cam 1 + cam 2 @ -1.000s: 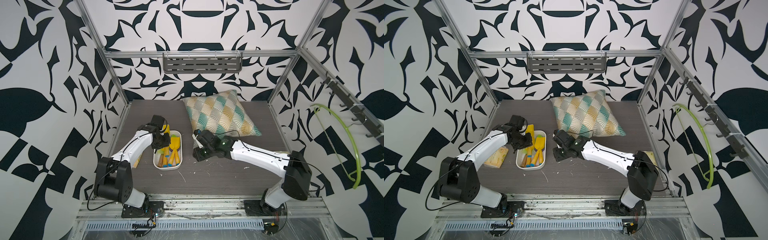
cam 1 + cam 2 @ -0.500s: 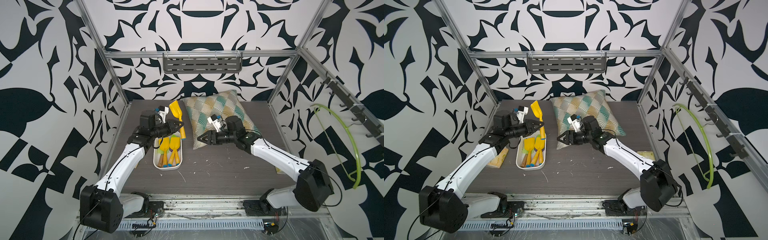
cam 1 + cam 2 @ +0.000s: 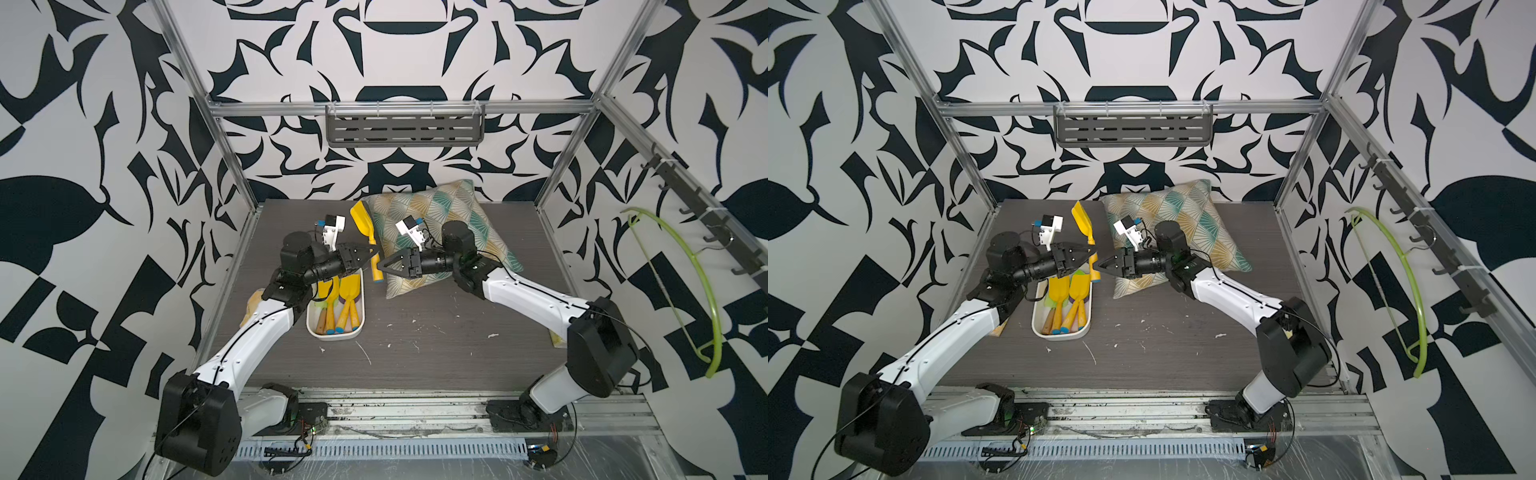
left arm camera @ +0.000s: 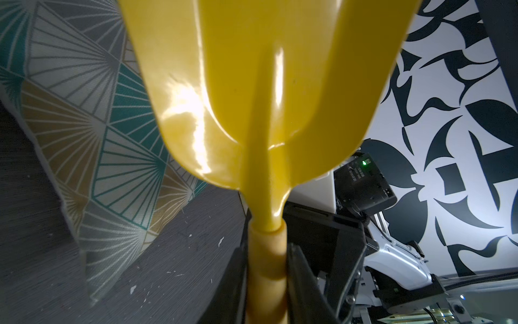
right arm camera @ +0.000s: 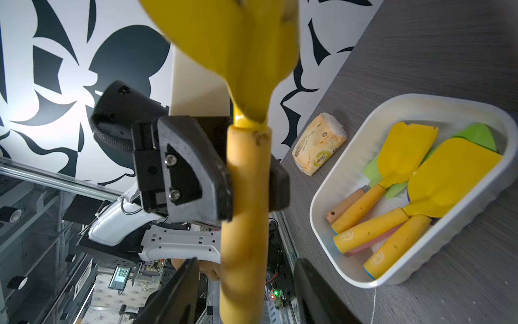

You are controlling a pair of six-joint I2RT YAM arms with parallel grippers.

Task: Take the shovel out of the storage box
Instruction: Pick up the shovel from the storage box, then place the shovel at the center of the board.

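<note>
Shovel: the yellow plastic shovel with a tan grip is hanging blade-up in the air, near the far end of the shallow white plastic storage box and clear of its rim.
Left pincer: is clamping the upper part of the tan grip.
Right pincer: is standing wide, jaws straddling the lower grip without touching it.
Done: the lift-out, apparently. The other yellow shovels are lying in the box.
Remaining: likely a handover or a set-down on the grey counter.
</note>
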